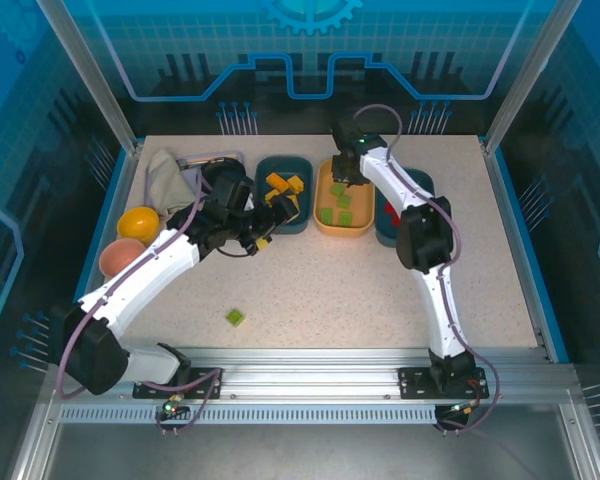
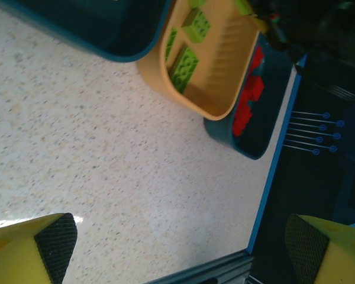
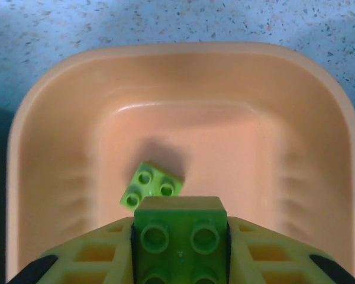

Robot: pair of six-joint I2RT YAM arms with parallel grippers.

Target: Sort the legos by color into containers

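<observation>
The right arm [image 1: 420, 235] hides much of the rightmost teal tray [image 1: 383, 236] (the green brick [image 3: 180, 236] is cropped below).

From here I see a speckled beige tabletop [image 1: 360, 290] with a blue rim [image 1: 517, 240]. Around it stand translucent blue panels [image 1: 310, 50] printed with circuit lines and a gear, framed by silver aluminium posts [image 1: 88, 75]. A silver slotted rail [image 1: 320, 375] crosses the near edge.

The shallow orange-tan plastic tray [image 1: 345, 232] carries light green studded plastic bricks [image 1: 346, 201]. Left of it, a dark teal plastic tray [image 1: 285, 159] has yellow-orange bricks [image 1: 276, 181]. Right of it, another dark teal tray [image 2: 225, 139] has red bricks [image 2: 248, 100]. The tabletop [image 1: 360, 290] is speckled beige.
</observation>
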